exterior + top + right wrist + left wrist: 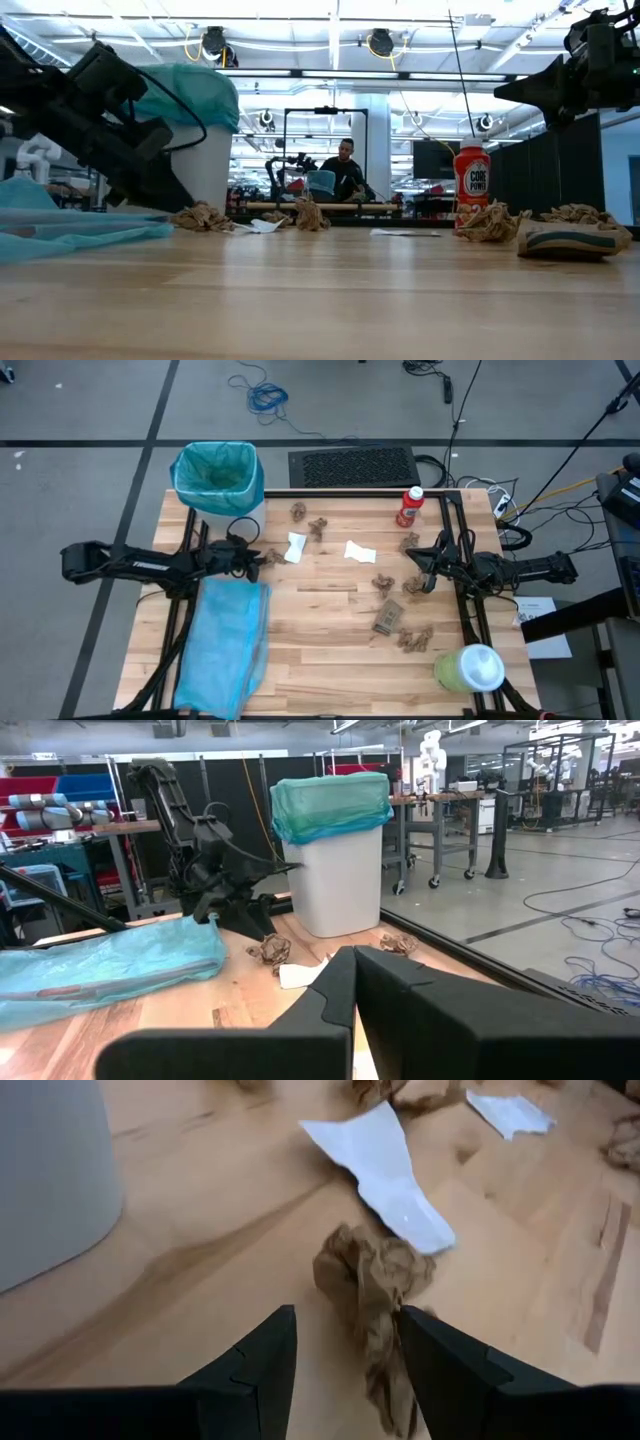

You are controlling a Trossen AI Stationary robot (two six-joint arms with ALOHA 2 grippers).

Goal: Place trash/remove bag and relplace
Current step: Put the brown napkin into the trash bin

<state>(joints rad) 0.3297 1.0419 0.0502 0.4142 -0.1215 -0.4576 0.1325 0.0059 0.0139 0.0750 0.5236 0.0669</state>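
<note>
A crumpled brown scrap (372, 1285) lay on the table (320, 650) just ahead of the left gripper (345, 1355), whose fingers stood apart with nothing between them. Most trash (398, 610) was scattered across the middle and right; the bin's contents could not be made out. The teal bag (216, 472) lined the bin at far left, the replacement bag (225, 645) lay flat near left. The right gripper (355, 980), closed and empty, waited at the right. Little looked done.

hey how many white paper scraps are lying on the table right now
2. One white scrap lies just in front of the left gripper, beside a brown scrap. The other white scrap lies near the table's middle. A brown scrap could hide more.
</note>
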